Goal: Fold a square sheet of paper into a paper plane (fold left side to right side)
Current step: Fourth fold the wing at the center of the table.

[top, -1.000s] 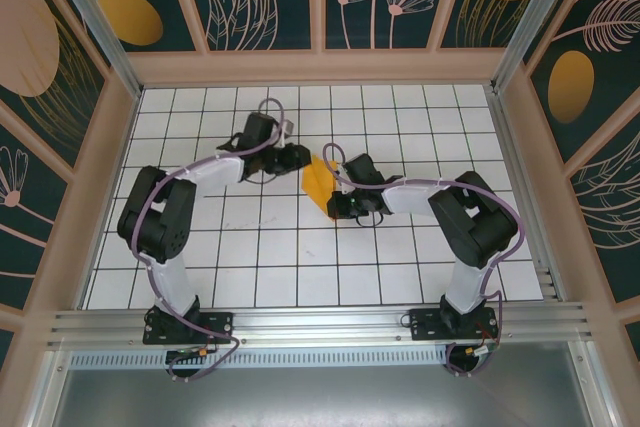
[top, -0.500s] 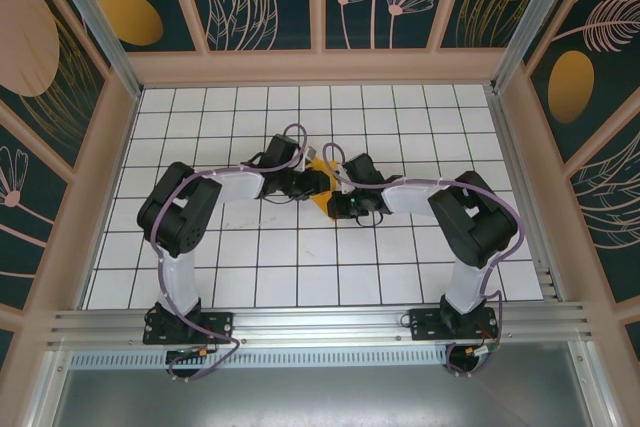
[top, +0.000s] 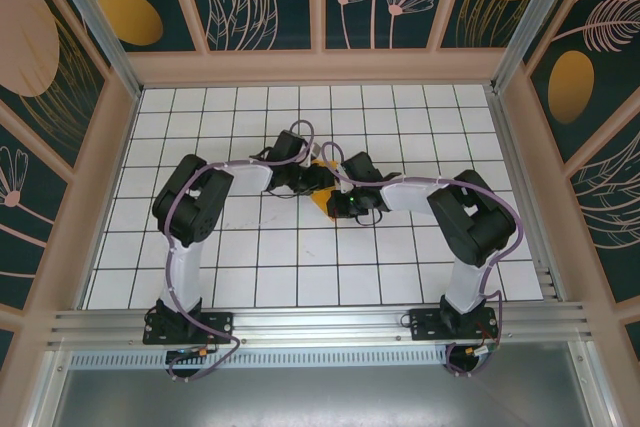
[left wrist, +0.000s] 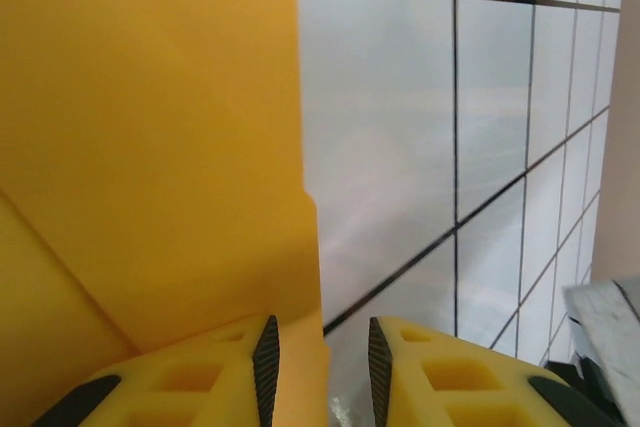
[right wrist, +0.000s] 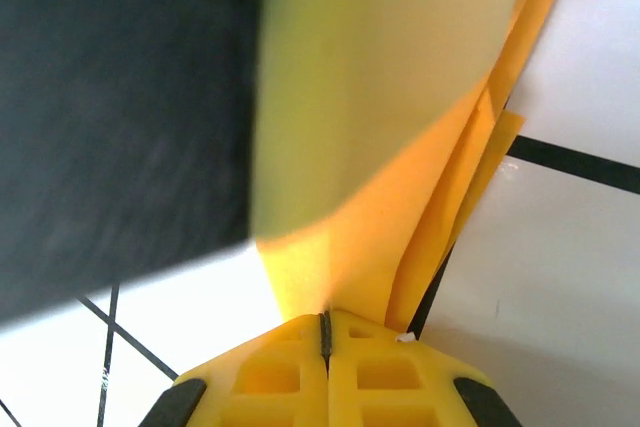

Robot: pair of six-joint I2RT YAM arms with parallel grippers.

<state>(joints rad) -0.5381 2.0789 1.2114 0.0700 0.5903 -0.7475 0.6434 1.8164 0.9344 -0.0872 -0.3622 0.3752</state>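
The orange-yellow paper, folded into several layers, stands up off the white grid table between both grippers at mid-table. My right gripper holds it from the right. In the right wrist view the jaws are pressed together, and the paper rises out from between them. My left gripper reaches in from the left. In the left wrist view the paper covers the left half. Its straight edge runs down into the gap of the left gripper, whose jaws stand apart, with the paper against the left pad.
The white grid table is boxed in by wooden-framed patterned walls at the back and both sides. A metal rail carries the arm bases at the near edge. A dark blurred shape covers the upper left of the right wrist view.
My left arm has swung to the right, bringing its gripper from beside the paper's left edge onto the paper. The right gripper has kept its hold and place.
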